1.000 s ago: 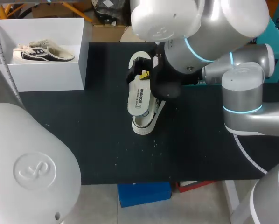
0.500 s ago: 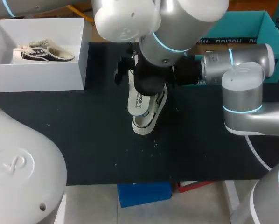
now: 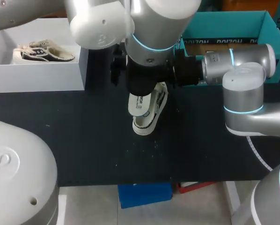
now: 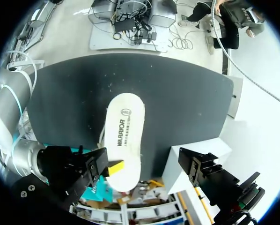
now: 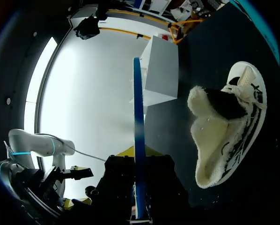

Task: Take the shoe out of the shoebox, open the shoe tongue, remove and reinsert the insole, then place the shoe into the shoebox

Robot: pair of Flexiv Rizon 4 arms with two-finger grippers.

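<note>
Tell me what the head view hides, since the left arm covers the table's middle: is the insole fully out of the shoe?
Observer: Yes. In the right wrist view the shoe lies on the table, fleece lining showing, and the insole stands apart from it, edge-on.
Operator: What holds it?
Observer: The right gripper; the insole's edge runs down between its fingers, and the left wrist view shows one yellow fingertip against its end.

Matte black table (image 3: 84, 140), pale specks across its surface, evenly lit
</note>
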